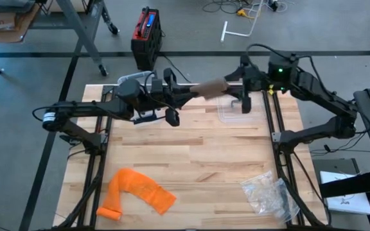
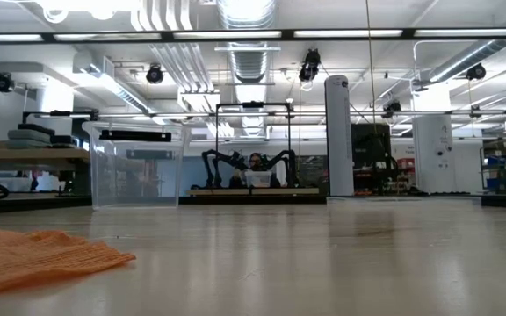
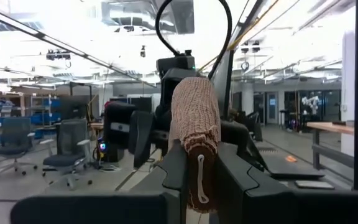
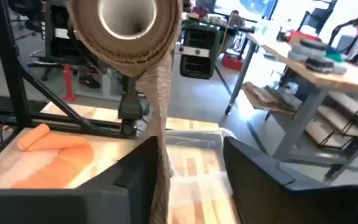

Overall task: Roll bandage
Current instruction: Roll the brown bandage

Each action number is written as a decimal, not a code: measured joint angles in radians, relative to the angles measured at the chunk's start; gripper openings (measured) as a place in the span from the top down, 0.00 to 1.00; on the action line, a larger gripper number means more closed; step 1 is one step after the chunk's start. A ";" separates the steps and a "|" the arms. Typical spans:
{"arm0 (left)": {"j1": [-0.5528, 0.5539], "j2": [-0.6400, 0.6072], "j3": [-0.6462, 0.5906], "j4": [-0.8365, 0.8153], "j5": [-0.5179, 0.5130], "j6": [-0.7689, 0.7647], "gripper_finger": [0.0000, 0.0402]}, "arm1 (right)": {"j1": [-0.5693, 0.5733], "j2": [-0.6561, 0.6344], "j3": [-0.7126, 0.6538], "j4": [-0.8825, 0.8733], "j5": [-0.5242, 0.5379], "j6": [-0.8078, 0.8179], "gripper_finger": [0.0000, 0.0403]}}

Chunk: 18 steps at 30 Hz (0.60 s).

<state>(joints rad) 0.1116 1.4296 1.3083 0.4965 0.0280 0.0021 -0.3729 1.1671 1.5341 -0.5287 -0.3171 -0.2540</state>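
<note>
The bandage is a brown roll (image 1: 211,86) held high over the table's far middle. My left gripper (image 1: 194,90) reaches in from the left and is shut on it. The right wrist view looks at the roll's hollow end (image 4: 126,18), from which a loose tail (image 4: 161,112) hangs down. My right gripper (image 4: 191,168) stands open just right of the roll (image 1: 239,86). The tail hangs between its fingers, close by one finger (image 4: 135,171). My left gripper pinches the roll's end nearest to it (image 3: 199,177) between its two fingers (image 3: 174,168). The fingers come level from the table's left and lie along the roll. The roll sticks out past the fingertips toward the right arm, lifted clear of the table. My right gripper has the hanging tail right beside the inner side of one finger; I cannot tell whether they touch.
An orange mesh cloth (image 1: 137,192) lies at the table's near left, also in the low view (image 2: 33,254). A crumpled clear bag (image 1: 268,192) lies near right. A clear plastic tray (image 1: 231,110) sits under the grippers at the far side.
</note>
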 joint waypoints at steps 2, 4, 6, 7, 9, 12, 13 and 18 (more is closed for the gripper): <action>0.000 0.009 0.000 0.023 0.000 -0.014 0.91 | 0.000 0.018 0.000 0.002 0.000 0.011 0.67; 0.000 0.019 0.000 0.051 0.000 -0.016 0.91 | 0.003 0.035 0.000 0.001 -0.002 0.028 0.77; 0.000 0.027 0.000 0.081 -0.005 -0.016 0.91 | 0.012 0.047 -0.001 -0.004 -0.003 0.044 0.90; 0.000 0.030 0.000 0.094 -0.012 -0.016 0.91 | 0.015 0.048 -0.001 -0.012 -0.003 0.044 0.95; 0.002 0.034 0.000 0.122 -0.016 -0.016 0.91 | 0.018 0.047 -0.001 -0.031 -0.004 0.049 0.97; 0.006 0.040 0.000 0.187 -0.019 -0.016 0.91 | 0.018 0.045 -0.001 -0.058 -0.003 0.066 0.99; 0.007 0.046 0.000 0.219 -0.020 -0.017 0.91 | 0.019 0.046 -0.001 -0.065 0.002 0.072 0.99; 0.010 0.089 -0.001 0.345 -0.050 -0.028 0.91 | 0.030 0.045 -0.020 -0.064 0.004 0.106 1.00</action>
<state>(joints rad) 0.1215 1.5186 1.3075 0.8411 -0.0222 -0.0255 -0.3431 1.2125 1.5138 -0.5922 -0.3134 -0.1481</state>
